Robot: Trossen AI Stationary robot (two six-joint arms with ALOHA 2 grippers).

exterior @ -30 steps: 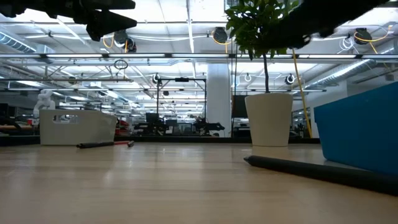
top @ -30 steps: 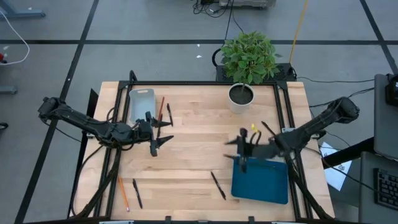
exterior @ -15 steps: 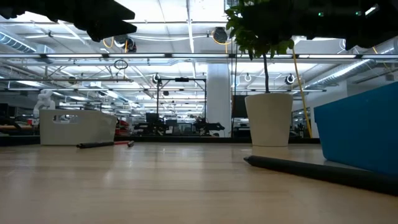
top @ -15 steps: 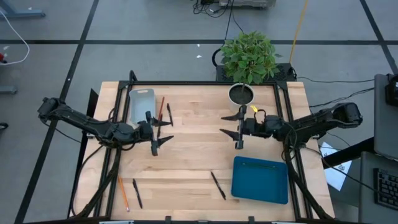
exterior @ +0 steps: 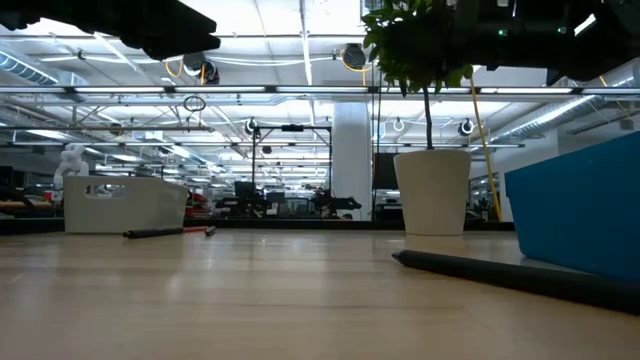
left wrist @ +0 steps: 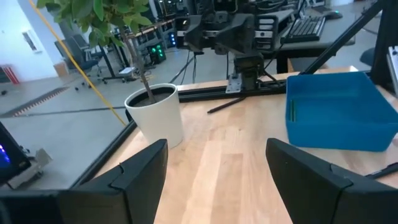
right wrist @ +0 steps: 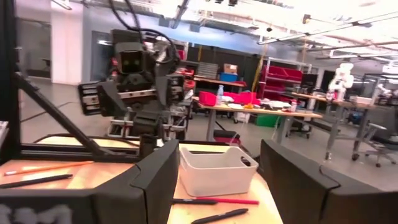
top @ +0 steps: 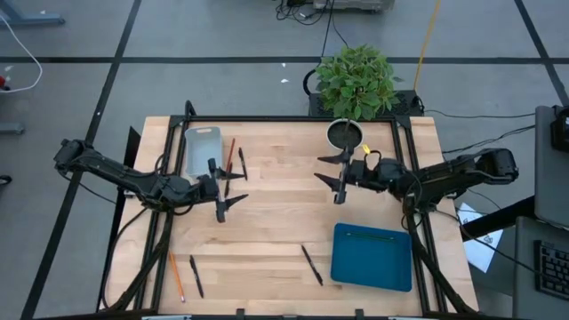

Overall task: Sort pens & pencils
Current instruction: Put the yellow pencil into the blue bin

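Note:
Black pens lie on the table: one (top: pixel 241 163) beside the white bin, one (top: pixel 311 265) left of the blue tray, one (top: pixel 196 276) at the near left. A red-orange pencil (top: pixel 230 156) lies next to the first pen, and an orange pencil (top: pixel 176 276) lies at the near left. A thin green stick (left wrist: pixel 291 112) rests inside the blue tray (top: pixel 372 257). My left gripper (top: pixel 238 188) hovers open right of the white bin (top: pixel 202 151). My right gripper (top: pixel 320 168) hovers open in front of the plant pot (top: pixel 345 135), empty.
The white pot with the plant stands at the far edge. Another black pen (left wrist: pixel 230 106) lies between the pot and the blue tray. In the right wrist view a red pencil (right wrist: pixel 224 200) and dark pens (right wrist: pixel 217 216) lie before the white bin (right wrist: pixel 214 168). Bare wood spans the table's middle.
My right gripper has moved from above the blue tray's far-left corner toward the far edge, ending open beside the plant pot. My left arm has kept still.

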